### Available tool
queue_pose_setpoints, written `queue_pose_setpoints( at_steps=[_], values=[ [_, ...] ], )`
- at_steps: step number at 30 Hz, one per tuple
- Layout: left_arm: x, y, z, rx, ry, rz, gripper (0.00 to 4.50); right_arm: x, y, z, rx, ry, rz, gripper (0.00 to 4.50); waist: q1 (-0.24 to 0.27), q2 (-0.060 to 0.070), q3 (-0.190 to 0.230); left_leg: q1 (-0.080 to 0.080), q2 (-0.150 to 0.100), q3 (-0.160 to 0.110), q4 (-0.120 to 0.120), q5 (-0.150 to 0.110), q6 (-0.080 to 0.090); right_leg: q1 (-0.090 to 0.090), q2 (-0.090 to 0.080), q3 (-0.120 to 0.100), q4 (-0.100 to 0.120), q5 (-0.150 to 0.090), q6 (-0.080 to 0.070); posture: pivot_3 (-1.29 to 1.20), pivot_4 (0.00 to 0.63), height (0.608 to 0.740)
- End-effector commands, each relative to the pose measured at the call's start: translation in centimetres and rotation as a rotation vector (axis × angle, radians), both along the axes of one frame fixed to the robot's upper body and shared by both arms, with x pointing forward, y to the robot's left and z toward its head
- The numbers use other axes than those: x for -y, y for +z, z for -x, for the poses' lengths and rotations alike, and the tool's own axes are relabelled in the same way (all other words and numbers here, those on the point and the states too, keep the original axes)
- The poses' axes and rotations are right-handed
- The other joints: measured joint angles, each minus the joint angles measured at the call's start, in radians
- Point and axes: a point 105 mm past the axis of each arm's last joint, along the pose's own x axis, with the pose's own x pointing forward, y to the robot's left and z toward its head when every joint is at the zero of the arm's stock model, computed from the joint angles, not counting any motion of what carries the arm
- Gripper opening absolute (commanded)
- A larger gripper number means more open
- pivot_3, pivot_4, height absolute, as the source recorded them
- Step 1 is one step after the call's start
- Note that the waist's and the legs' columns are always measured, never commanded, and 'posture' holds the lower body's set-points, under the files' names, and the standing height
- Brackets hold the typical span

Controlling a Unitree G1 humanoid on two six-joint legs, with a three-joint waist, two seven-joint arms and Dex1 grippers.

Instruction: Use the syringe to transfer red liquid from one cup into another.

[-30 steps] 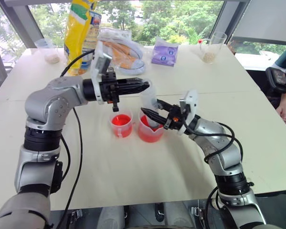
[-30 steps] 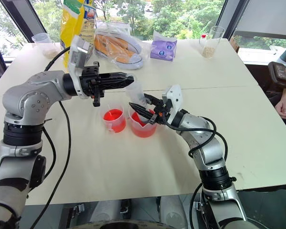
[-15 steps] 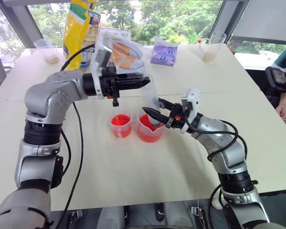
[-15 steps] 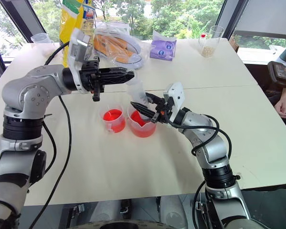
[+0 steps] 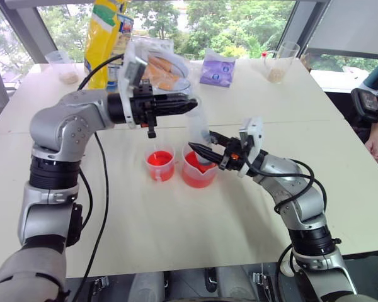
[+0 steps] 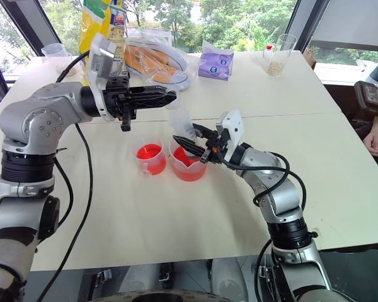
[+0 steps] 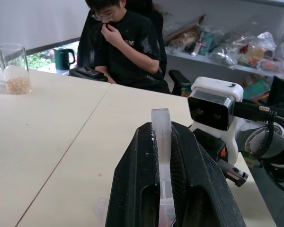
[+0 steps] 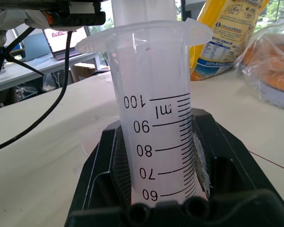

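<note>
Right pincer (image 5: 203, 149) is clamped on the barrel of the syringe (image 5: 200, 133), which I see standing nearly upright over the wider spouted beaker (image 5: 198, 171), its lower end down inside the beaker. In the right wrist view the barrel (image 8: 156, 123) sits squeezed between the two black fingers (image 8: 217, 161), scale marks showing and the flange above them. My left pincer (image 5: 188, 106) reaches in level from the left and is closed on the white plunger top (image 7: 161, 137); the left wrist view shows that flat white piece pinched between both pads. I cannot tell how much red liquid (image 5: 192, 176) is in the barrel; the beaker holds plenty of it.

Just left of the beaker, close beside it, stands the smaller narrow cup (image 5: 160, 165), also red inside. Both cups rest on the pale desk (image 5: 176, 233) near its middle.

Farther back on the desk I see a yellow bag (image 5: 104, 44) at the far left, a clear cup with beige contents (image 5: 64, 67) left of it, a clear-wrapped pack of something orange (image 5: 167, 69), a purple packet (image 5: 217, 69) and another clear cup with beige contents (image 5: 279, 66) at the far right. A person's hand (image 5: 377, 145) shows at the right edge, and the left wrist view shows a seated person in a black shirt (image 7: 125, 47) beyond the desk.
</note>
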Motion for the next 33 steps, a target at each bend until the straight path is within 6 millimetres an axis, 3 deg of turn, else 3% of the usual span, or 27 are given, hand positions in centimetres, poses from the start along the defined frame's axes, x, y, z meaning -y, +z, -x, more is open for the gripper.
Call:
queue_pose_setpoints(
  at_steps=[1,14,20,23,30,33],
  values=[
    [-1.7,4.6,0.0,0.182,0.083,0.073,0.06,-0.9,-1.4,1.2,-0.041,0.073,0.049,1.36,0.000,0.000,0.000,0.000,0.000,0.000,0.000,0.000,0.000,0.000,0.000,0.000,0.000,0.000,0.000,0.00,0.150,0.740],
    [-1.7,4.5,-0.1,0.180,0.084,0.076,0.06,-1.1,-1.1,1.2,-0.034,0.078,0.045,1.36,0.000,0.000,0.000,0.000,0.000,0.000,0.000,0.000,0.000,0.000,0.000,0.000,0.000,0.000,0.000,0.00,0.150,0.740],
    [-1.5,3.5,0.4,0.150,0.056,0.054,0.06,-1.1,0.4,1.0,0.010,0.071,0.020,1.36,0.000,0.000,0.000,0.000,0.000,0.000,0.000,0.000,0.000,0.000,0.000,0.000,0.000,0.000,0.000,0.00,0.150,0.740],
    [-1.2,2.1,1.1,0.098,0.017,0.029,1.11,-0.9,2.2,0.5,0.050,0.056,-0.013,1.36,-0.004,0.000,0.000,0.000,0.000,0.000,0.000,0.000,0.000,0.000,0.000,0.000,0.000,0.000,0.000,0.00,0.150,0.740],
    [-2.3,1.1,1.5,0.086,0.034,-0.003,4.45,-0.7,4.3,0.1,0.082,0.037,-0.054,1.36,0.000,0.000,0.000,0.000,0.000,0.000,0.000,0.000,0.000,0.000,0.000,0.000,0.000,0.000,0.000,0.00,0.150,0.740],
    [-3.7,0.7,1.9,0.100,0.050,-0.030,4.45,-0.6,4.9,0.0,0.089,0.031,-0.071,1.36,-0.001,0.000,0.000,0.000,0.000,0.000,0.000,0.000,0.000,0.000,0.000,0.000,0.000,0.000,0.000,0.00,0.150,0.740]
  ],
)
